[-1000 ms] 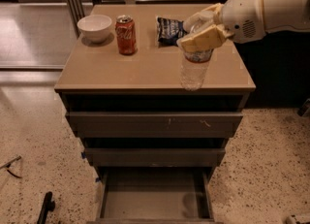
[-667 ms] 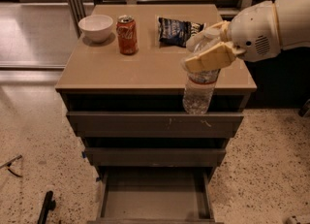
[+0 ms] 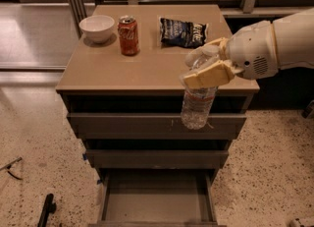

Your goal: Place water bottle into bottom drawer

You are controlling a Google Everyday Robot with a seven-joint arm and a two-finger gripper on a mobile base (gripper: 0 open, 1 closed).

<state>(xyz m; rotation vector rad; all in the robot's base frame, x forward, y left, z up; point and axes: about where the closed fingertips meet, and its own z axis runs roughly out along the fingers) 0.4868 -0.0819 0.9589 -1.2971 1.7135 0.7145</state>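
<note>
My gripper (image 3: 203,66) is shut on the water bottle (image 3: 196,104), a clear ribbed bottle with a pale label band. It grips the bottle near its top, and the bottle hangs upright in front of the cabinet's front edge, level with the top drawer front. The white arm reaches in from the right. The bottom drawer (image 3: 157,202) is pulled open below, showing a plain flat grey floor with nothing in it. The bottle is well above it and slightly right of its middle.
On the cabinet top (image 3: 147,69) stand a white bowl (image 3: 97,27), a red-orange soda can (image 3: 129,35) and a dark snack bag (image 3: 183,31). Two shut drawers (image 3: 147,125) sit above the open one. A black object (image 3: 46,209) lies on the speckled floor at lower left.
The gripper has carried the bottle off the cabinet top, forward and down, so it now hangs in front of the top drawer front.
</note>
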